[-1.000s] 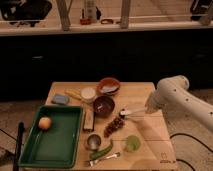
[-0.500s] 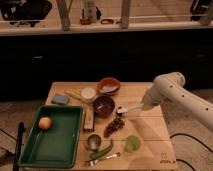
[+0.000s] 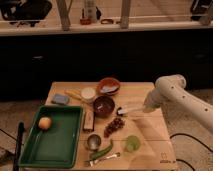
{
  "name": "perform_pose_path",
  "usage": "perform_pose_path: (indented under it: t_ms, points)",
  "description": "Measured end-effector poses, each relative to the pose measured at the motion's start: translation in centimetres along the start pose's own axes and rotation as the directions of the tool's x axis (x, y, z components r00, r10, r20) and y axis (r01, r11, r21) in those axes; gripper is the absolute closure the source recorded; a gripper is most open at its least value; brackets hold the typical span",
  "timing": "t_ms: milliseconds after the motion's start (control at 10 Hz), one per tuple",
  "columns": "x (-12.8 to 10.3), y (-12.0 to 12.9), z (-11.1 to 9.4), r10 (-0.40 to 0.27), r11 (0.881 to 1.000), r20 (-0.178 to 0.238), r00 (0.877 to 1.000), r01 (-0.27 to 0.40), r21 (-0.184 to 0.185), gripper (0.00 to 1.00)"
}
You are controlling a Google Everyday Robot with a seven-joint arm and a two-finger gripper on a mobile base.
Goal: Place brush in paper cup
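Brush carried a little left, toward the dark red bowl

Compared with a second ago, the white arm (image 3: 172, 92) has shifted slightly left, and the brush (image 3: 129, 109) has moved with it; its dark head now sits just beside the dark red bowl (image 3: 104, 106). The gripper (image 3: 142, 107) hangs over the right part of the table (image 3: 150, 145), its jaws closed on the far end of the brush's white handle. The paper cup (image 3: 88, 93) stands well apart to the left, beyond the bowl, near the blue sponge (image 3: 60, 99).
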Motion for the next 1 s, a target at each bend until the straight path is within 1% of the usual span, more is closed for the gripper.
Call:
perform_pose_path:
  t_ms: [100,800,1000]
  points:
    - [0.1,0.0,0.1,0.0,1.0,-0.001,1.0,0.0,-0.004,0.2]
    - [-0.4,0.2,0.9,-0.02,0.999,0.001,1.0,0.02,-0.032,0.2]
    - [-1.0,0.6,1.5,-0.013,0.999,0.001,1.0,0.013,-0.039,0.2]
